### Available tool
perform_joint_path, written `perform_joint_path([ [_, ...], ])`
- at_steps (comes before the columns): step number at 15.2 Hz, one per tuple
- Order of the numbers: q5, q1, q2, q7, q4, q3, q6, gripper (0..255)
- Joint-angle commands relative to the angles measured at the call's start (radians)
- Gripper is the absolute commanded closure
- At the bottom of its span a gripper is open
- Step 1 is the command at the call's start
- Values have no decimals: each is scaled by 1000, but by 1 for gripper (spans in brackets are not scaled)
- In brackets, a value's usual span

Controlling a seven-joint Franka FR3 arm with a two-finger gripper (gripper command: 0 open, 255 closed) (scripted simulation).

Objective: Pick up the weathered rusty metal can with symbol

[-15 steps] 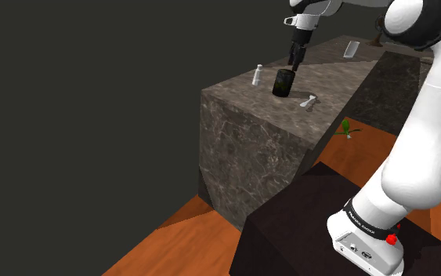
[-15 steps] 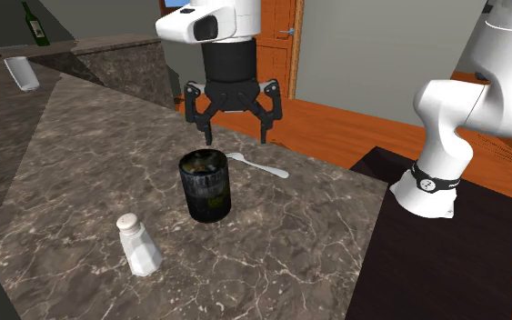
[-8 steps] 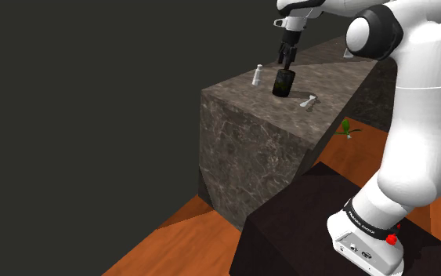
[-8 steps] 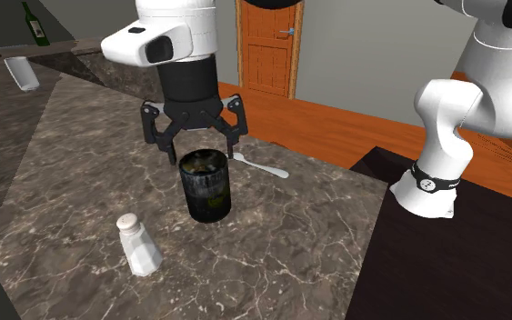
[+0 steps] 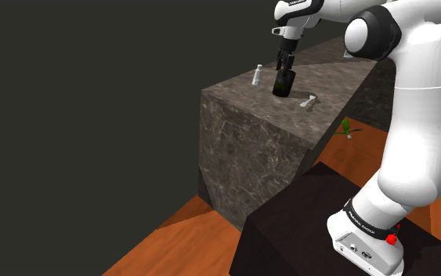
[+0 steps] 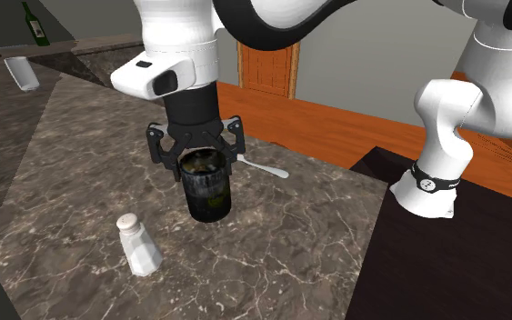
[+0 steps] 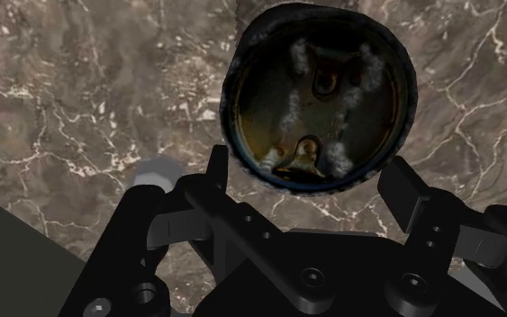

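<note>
Pincer (image 6: 199, 156) is coming down since the last frame, now straddling the rim of the can (image 6: 206, 193), spread wide, gripping nothing. It's standing upright on the bench (image 6: 281, 245), shaker (image 6: 137, 244) at its 7 o'clock. Keep lowering centred, then close below the rim.

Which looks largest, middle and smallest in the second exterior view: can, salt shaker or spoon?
1. can
2. salt shaker
3. spoon
The salt shaker stands nearer the camera, so its lead over the spoon is unsure.

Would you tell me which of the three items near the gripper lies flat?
The white spoon beside the dark can; the can and the white shaker stand upright.
</note>
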Motion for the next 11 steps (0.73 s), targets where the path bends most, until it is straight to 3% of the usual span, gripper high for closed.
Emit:
perform_joint_path([
  [1, 1, 0, 1, 0, -1, 0, 2, 255],
  [11, -1, -2, -1, 2, 21, -1, -22, 255],
])
